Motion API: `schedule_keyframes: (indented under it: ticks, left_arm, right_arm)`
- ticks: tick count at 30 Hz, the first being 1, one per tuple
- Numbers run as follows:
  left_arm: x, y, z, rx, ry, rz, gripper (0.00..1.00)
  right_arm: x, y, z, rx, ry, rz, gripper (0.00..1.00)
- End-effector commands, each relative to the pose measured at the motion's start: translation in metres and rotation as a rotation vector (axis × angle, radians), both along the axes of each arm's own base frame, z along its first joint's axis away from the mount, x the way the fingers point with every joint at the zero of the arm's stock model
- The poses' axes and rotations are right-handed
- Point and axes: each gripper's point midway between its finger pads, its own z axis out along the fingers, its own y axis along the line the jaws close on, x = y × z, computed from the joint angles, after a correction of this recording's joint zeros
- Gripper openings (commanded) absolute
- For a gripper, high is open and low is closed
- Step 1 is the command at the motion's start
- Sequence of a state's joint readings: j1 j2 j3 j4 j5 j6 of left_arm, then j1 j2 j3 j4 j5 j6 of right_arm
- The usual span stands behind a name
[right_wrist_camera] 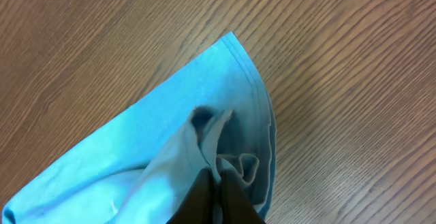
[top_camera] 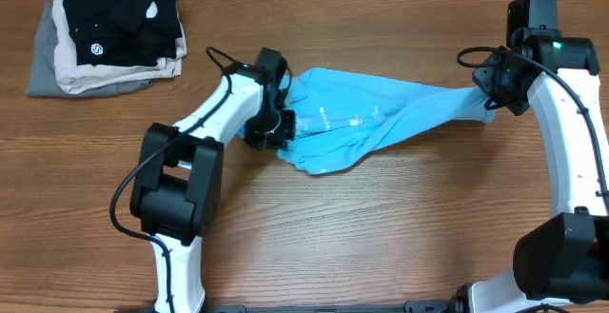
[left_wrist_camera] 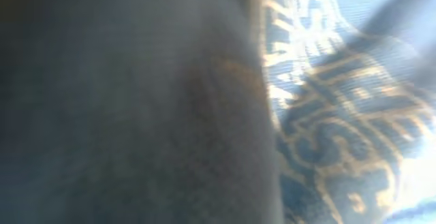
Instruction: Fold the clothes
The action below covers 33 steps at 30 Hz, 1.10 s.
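Across the middle of the table (top_camera: 381, 237), nearer its far edge, the T-shirt (top_camera: 381, 123) stretches bunched like a rope between 2 arms. The left gripper (top_camera: 282, 121) is clenched on its left end; the right gripper (right_wrist_camera: 216, 181) pinches a hemmed corner. Best to pull evenly and low, spreading it flat before folding.

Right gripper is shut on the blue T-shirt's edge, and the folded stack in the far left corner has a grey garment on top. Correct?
No. The overhead view shows the black garment with a small white logo on top; the grey one lies at the bottom. The rest stands.
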<state>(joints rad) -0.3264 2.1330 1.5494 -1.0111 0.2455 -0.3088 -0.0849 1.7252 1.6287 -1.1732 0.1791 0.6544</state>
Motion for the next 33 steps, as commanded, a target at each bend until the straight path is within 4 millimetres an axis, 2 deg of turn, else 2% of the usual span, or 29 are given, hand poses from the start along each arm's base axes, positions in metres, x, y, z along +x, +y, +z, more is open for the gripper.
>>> schedule_keyframes:
  ticks: [1,8,12,15,17,18,19,20,21,22,24,30,33]
  left_arm:
    - [0.018,0.018,0.031,0.016,-0.016,-0.013,0.04]
    - [0.030,0.049,0.117,0.124,-0.077,0.017,0.04]
    - [0.050,0.048,0.147,0.122,-0.188,0.023,0.04]
    - [0.081,0.038,0.150,0.087,-0.307,0.031,0.06]
    - [0.104,0.032,0.147,0.064,-0.385,0.037,0.19]
    - [0.113,0.029,0.146,0.057,-0.410,0.038,0.22]
    - [0.121,0.026,0.142,0.050,-0.433,0.038,0.37]
    - [0.130,0.023,0.137,0.045,-0.452,0.038,0.62]
    - [0.138,0.020,0.129,0.042,-0.463,0.037,0.71]
    - [0.141,0.019,0.122,0.043,-0.460,0.036,0.74]
    - [0.140,0.019,0.108,0.051,-0.427,0.034,0.90]
    - [0.098,0.028,0.092,0.101,-0.242,0.015,0.90]
    - [0.075,0.030,0.088,0.122,-0.150,-0.002,0.93]
  right_arm:
    - [0.000,-0.002,0.019,-0.005,-0.054,-0.008,0.04]
    - [-0.013,0.000,0.053,-0.012,-0.134,-0.008,0.04]
    - [-0.014,0.000,0.062,-0.012,-0.164,-0.006,0.05]
    - [-0.005,-0.001,0.063,-0.014,-0.192,-0.006,0.05]
    - [0.005,-0.002,0.063,-0.020,-0.218,-0.008,0.06]
    - [0.010,-0.002,0.062,-0.021,-0.229,-0.008,0.08]
    - [0.014,-0.003,0.060,-0.021,-0.232,-0.008,0.11]
    - [0.017,-0.003,0.058,-0.021,-0.235,-0.008,0.14]
    - [0.020,-0.003,0.054,-0.020,-0.228,-0.008,0.17]
    - [0.022,-0.003,0.049,-0.020,-0.216,-0.008,0.18]
    - [0.022,-0.003,0.042,-0.017,-0.194,-0.008,0.28]
    - [0.019,-0.003,0.032,-0.015,-0.151,-0.004,0.44]
    - [0.019,-0.003,0.032,-0.012,-0.151,-0.003,0.58]
